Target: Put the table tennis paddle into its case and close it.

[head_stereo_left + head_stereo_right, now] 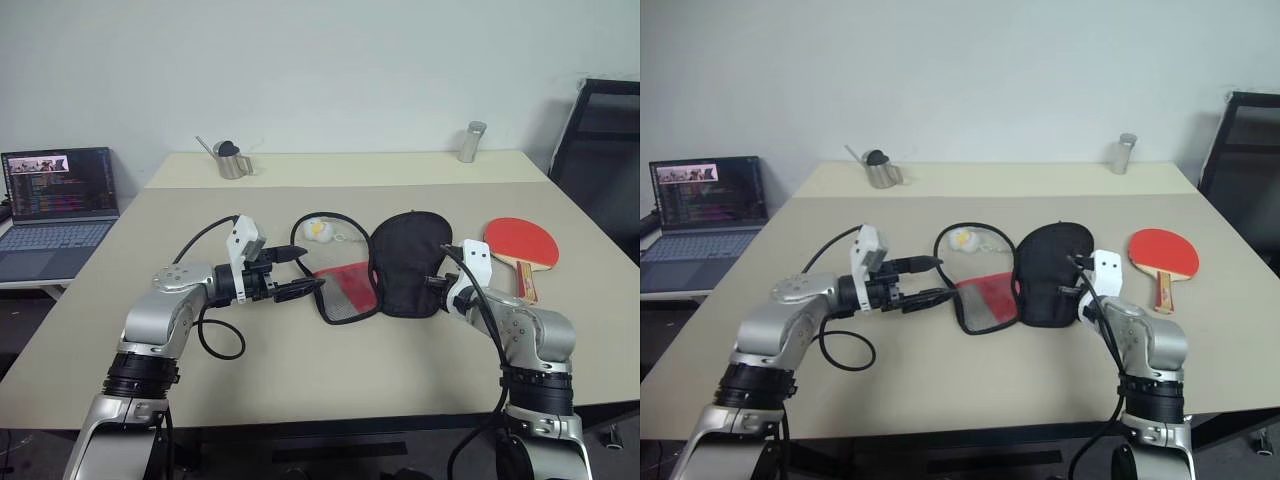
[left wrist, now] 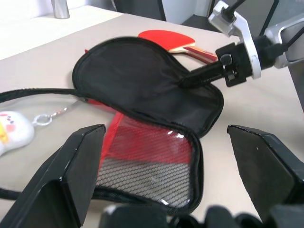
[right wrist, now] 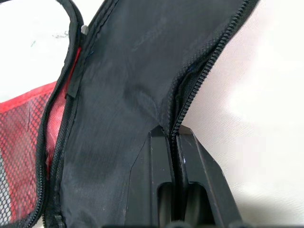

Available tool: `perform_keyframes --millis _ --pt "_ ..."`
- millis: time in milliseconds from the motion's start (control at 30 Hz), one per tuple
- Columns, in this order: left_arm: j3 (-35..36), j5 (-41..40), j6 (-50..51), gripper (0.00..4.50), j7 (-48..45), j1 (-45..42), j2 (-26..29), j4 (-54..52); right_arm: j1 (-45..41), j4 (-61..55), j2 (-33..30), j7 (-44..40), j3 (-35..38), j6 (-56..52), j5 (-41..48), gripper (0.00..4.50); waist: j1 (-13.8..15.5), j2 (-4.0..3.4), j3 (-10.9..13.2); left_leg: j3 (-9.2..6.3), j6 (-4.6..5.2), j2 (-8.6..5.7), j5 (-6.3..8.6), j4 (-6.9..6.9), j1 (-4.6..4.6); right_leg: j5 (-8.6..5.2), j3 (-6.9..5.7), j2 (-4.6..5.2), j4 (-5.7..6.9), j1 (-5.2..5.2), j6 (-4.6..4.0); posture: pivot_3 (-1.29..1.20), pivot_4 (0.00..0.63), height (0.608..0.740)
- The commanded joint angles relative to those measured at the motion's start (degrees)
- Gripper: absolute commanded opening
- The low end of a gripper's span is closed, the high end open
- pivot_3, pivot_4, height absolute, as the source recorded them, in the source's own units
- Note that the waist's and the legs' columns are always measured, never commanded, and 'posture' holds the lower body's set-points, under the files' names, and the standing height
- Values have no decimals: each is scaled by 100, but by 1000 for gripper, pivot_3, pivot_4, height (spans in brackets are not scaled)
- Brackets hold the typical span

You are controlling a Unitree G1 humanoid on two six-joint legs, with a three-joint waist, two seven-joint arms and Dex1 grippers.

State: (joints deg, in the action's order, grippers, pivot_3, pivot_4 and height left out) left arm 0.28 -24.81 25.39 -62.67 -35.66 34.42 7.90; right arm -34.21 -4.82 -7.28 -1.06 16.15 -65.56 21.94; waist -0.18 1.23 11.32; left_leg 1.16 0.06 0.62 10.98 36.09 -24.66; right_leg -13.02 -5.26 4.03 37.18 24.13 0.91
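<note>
Case (image 1: 408,262) handling starts at the right tool (image 1: 438,291), at the lower right of centre in the head views: its two fingers are pressed together on the edge of the black flap, with the zipper line running between them in the right wrist view. This pinch appears intended to keep the black half lifted and folded back, so the pouch stays unzipped and spread on the tabletop (image 1: 300,370).

Left tool (image 1: 290,272), left of centre in the frame, stands spread wide and holds nothing. It points across toward the red mesh half (image 1: 345,290) of the case, just beside its near-left edge, which suggests it is staged to steady or pin that half.

Beyond the case, the table tennis paddle (image 1: 522,245) lies flat at the right of the frame, red face up, handle toward the viewer, apart from the pouch and not yet inserted. A small white keychain charm (image 1: 318,229) rests inside the black cord loop (image 1: 335,217) above the mesh half.

Judgement: the opening is being prepared; paddle pickup and zipping remain.
</note>
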Motion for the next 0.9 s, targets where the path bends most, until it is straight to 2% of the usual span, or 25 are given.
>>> perform_keyframes --millis 33,167,333,433,500,733,833,900 --pt "16 24 -145 4500 -49 -179 -27 11 -101 -77 211 129 -14 207 -6 32 0 0 0 0 0 0 0 0 0 0 0 0 0 0 0 0 150 740" --pt "16 59 -188 4500 -75 -214 -62 68 -135 75 224 52 -171 378 -87 32 1 0 0 0 0 -1 0 1 0 0 1 0 0 0 0 0 150 740" --pt "42 78 -217 4500 -80 -188 -71 71 -153 398 -203 -147 -303 657 -257 32 1 0 0 1 0 -2 0 1 0 0 1 0 0 0 0 0 150 740" --pt "50 80 -222 4500 -74 -165 -76 60 -180 578 -417 -253 -276 799 -298 683 2 0 0 1 0 -2 0 1 0 0 2 0 0 0 0 0 150 740" --pt "54 80 -225 4500 -70 -152 -78 50 -184 641 -535 -312 -287 873 -320 1293 1 0 0 3 0 -1 0 1 0 0 2 0 0 0 0 0 150 740" --pt "29 90 -248 4500 -55 -157 -134 60 -254 449 -900 -636 -271 1078 -219 3808 1 0 0 15 0 0 0 1 1 0 3 0 1 0 0 0 150 740" --pt "32 90 -242 4500 -57 -139 -146 38 -325 391 -1279 -629 -192 1332 -414 3808 5 0 0 23 0 -2 0 2 0 0 3 0 1 0 0 0 150 740" --pt "32 89 -241 4500 -67 -108 -144 18 -452 870 -1678 -499 42 1586 -603 3808 6 0 0 27 0 -2 0 2 0 1 3 1 -1 0 1 0 150 740"
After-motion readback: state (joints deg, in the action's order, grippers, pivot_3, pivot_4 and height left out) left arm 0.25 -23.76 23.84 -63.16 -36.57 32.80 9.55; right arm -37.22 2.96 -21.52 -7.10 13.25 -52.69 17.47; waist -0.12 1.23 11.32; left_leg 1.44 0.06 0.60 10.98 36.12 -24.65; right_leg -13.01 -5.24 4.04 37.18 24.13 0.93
